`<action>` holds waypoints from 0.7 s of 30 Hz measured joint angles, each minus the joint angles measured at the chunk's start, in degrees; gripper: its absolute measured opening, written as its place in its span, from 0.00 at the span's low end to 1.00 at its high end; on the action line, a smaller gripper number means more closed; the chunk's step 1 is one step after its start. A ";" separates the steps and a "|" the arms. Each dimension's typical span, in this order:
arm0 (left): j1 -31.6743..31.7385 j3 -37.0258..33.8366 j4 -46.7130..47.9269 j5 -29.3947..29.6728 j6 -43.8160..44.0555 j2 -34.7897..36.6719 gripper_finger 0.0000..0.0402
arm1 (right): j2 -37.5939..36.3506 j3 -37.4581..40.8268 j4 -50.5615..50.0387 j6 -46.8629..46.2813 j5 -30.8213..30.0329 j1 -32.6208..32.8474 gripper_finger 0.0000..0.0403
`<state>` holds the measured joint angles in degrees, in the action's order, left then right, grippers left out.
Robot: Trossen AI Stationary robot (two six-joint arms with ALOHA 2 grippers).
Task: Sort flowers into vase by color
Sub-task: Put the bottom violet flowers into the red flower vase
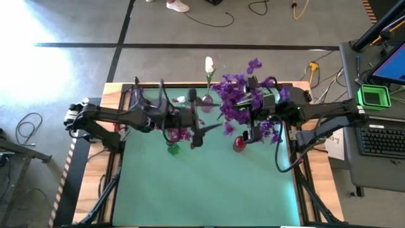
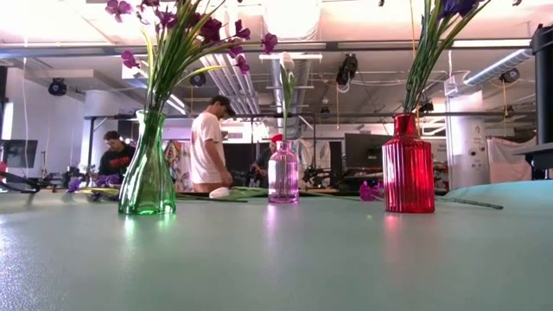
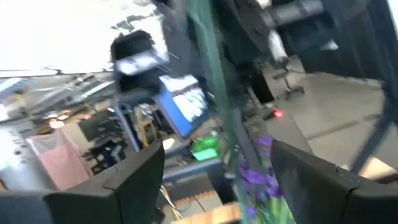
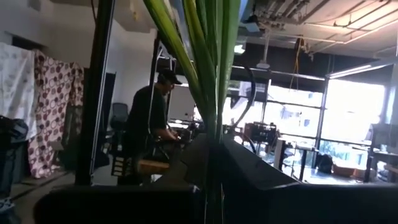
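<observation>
Over by the green vase (image 2: 148, 177), the left gripper (image 1: 197, 132) has its fingers apart around a stem, with purple flowers (image 3: 261, 180) right beyond. Right gripper (image 1: 253, 134) hangs beside the red vase (image 2: 408, 164) and its purple bunch (image 1: 239, 98); its fingers are shut. Risk, I reckon: the loose stem slips and falls onto the surface (image 2: 276, 259).

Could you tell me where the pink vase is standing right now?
In the low view the pink vase stands in the middle, between the green vase on the picture's left and the red vase on its right, holding a single white flower.
</observation>
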<state>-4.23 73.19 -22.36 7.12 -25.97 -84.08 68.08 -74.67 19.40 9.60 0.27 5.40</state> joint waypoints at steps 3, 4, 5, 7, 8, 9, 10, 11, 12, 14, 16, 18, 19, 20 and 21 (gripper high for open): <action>-0.10 -0.02 0.27 -0.53 -0.05 -1.30 0.65 | 0.41 0.00 1.39 -0.42 0.17 -0.01 0.06; -0.08 -0.02 0.16 -0.51 -0.06 -1.65 0.63 | 0.41 0.00 1.79 -0.46 0.20 -0.01 0.06; -0.05 0.01 -0.52 -0.37 -0.05 -2.12 0.60 | 0.41 0.00 2.28 -0.54 0.20 -0.01 0.06; 0.00 0.04 -0.65 -0.23 0.10 -2.85 0.53 | 0.28 0.00 2.36 -0.52 0.20 -0.01 0.06; 0.00 0.02 -0.63 -0.11 0.23 -3.13 0.49 | 0.24 0.00 2.29 -0.56 0.20 -0.01 0.06; 0.00 0.00 -0.67 -0.11 0.61 -3.37 0.44 | 0.07 0.00 1.80 -0.83 0.20 -0.01 0.06; -0.02 0.00 -0.95 -0.11 0.87 -3.44 0.38 | -0.09 0.00 1.22 -1.23 0.20 -0.01 0.06; -0.02 0.00 -1.15 -0.13 1.14 -3.41 0.33 | -0.27 0.00 0.93 -1.75 0.20 -0.01 0.06; -0.05 0.00 -1.25 -0.11 1.56 -3.33 0.26 | -0.47 0.00 0.42 -2.17 0.18 -0.01 0.06; -0.07 0.00 -1.35 -0.11 2.08 -3.29 0.12 | -0.82 0.00 -0.46 -2.23 0.20 -0.01 0.06; -0.07 -0.02 -0.77 0.08 2.83 -3.29 0.03 | -0.90 0.00 -1.57 -2.24 0.16 -0.01 0.07; 0.00 -0.04 -0.18 0.16 3.01 -3.29 0.03 | -0.90 0.00 -2.53 -2.14 -0.05 -0.01 0.08; 0.02 -0.06 0.05 0.28 3.03 -3.29 0.03 | -0.90 0.00 -3.00 -2.14 -0.13 -0.01 0.09; 0.00 -0.06 0.44 0.29 3.05 -3.27 0.01 | -0.92 0.00 -3.34 -2.18 -0.26 -0.01 0.10; -0.02 -0.06 1.01 0.29 3.08 -3.21 0.01 | -0.95 0.00 -3.75 -2.18 -0.45 -0.01 0.12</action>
<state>-4.25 73.12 -21.35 7.41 -22.90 -87.29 67.13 -74.67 15.65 7.42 -0.18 5.39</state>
